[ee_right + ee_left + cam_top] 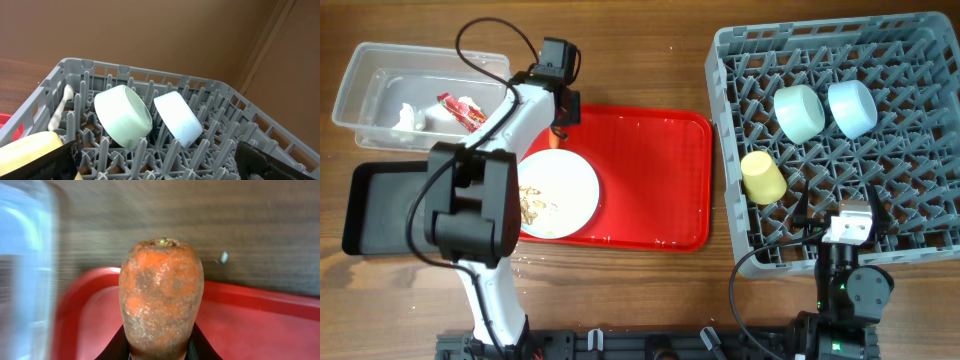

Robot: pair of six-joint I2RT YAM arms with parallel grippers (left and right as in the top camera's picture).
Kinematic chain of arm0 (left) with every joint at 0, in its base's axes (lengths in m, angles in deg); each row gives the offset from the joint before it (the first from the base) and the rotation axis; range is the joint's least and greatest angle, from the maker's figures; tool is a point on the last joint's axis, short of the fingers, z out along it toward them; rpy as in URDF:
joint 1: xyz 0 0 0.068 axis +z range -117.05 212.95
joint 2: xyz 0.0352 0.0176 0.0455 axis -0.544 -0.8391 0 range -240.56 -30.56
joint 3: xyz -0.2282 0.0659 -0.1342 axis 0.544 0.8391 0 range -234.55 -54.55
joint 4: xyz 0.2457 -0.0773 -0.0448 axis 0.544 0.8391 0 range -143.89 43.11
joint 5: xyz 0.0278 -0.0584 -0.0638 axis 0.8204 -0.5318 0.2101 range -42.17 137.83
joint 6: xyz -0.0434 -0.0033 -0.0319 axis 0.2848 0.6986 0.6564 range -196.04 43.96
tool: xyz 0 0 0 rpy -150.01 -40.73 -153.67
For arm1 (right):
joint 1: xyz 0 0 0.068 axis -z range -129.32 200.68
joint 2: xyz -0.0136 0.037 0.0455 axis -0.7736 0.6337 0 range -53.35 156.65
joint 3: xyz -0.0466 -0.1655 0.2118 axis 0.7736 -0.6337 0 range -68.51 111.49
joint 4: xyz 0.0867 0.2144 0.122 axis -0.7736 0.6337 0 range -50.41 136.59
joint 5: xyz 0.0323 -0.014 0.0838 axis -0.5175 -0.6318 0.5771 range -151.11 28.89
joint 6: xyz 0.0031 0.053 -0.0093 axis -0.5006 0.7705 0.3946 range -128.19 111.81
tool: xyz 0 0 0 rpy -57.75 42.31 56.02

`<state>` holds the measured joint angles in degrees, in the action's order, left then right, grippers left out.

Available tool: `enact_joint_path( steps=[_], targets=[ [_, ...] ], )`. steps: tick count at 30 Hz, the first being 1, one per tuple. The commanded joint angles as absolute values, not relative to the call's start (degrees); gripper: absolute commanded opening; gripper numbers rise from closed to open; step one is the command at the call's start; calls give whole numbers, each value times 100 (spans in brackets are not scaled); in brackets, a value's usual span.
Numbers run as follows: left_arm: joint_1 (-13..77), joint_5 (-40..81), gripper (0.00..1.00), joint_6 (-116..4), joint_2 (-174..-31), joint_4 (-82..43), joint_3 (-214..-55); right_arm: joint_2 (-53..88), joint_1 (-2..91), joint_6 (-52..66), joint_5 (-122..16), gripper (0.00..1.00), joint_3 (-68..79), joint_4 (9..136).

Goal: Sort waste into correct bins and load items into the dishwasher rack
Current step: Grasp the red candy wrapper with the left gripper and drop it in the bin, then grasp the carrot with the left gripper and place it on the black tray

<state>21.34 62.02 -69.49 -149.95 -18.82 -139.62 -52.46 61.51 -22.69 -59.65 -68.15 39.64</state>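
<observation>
Table: we see a brown wooden top [640, 70] with fine grain running side to side, and it fills the whole overhead view.
Marks on the wood: in the left wrist view we spot one small pale fleck [223, 256] lying on the blurred grain.
Near edge: we see a black rail [650, 345] running along the table's front.
Wall: from the right wrist view we see a plain brown panel [150, 35] standing behind the table.
Corner: a second panel [295, 75], also brown, meets it along a slanting seam at the right.
Light: we find it soft and even, with only faint shadows on the wood.
</observation>
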Motion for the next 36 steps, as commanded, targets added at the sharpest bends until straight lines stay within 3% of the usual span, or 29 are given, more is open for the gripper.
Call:
enact_joint_path(
  steps=[1,4,7,11,13,17,18,19,21,24,26,28,31,35,36],
  targets=[
    [2162,6747,10,-6488,-13708,-1810,-14297,-5314,6179,-2320,-5869,100,-6822,3940],
    [2230,6740,4,-5476,-12718,-1020,-14297,-5314,6179,-2318,-5869,100,-6822,3940],
    [2632,6777,4,-3767,-11848,1019,-14279,-5314,6179,-2320,-5869,100,-6822,3940],
    [3485,7195,4,-2523,-11627,2247,-13814,-5314,6179,-2318,-5869,100,-6822,3940],
    [4123,7188,4,-1719,-11629,2033,-12850,-5314,6179,-2320,-5869,100,-6822,3940],
    [4923,6823,4,-1386,-11638,652,-11206,-5314,6179,-2320,-5869,100,-6822,3940],
    [5098,6716,9,-1386,-11640,273,-10959,-5314,6179,-2318,-5869,100,-6822,3940],
    [5235,6644,44,-1393,-11660,-4,-10848,-5314,6179,-2320,-5869,100,-6822,3940],
    [5272,6388,78,-2182,-11623,-242,-10889,-5314,6179,-2320,-5869,100,-6822,3940],
    [5209,6111,90,-2296,-11463,169,-11324,-5314,6179,-2320,-5869,100,-6822,3940],
    [4789,5024,87,-2884,-11260,341,-11790,-5314,6179,-2320,-5869,100,-6822,3940],
    [3843,4749,86,-3423,-11177,311,-11888,-5314,6179,-2320,-5869,100,-6822,3940],
    [1850,4841,77,-4593,-11577,51,-11884,-5314,6179,-2320,-5869,100,-6822,3938],
    [252,5818,75,-4698,-12486,-94,-11884,-5314,6179,-2318,-5869,100,-6822,3940],
    [3,5892,69,-4711,-12786,-142,-11884,-5314,6179,-2318,-5869,100,-6822,3940]
  ],
)
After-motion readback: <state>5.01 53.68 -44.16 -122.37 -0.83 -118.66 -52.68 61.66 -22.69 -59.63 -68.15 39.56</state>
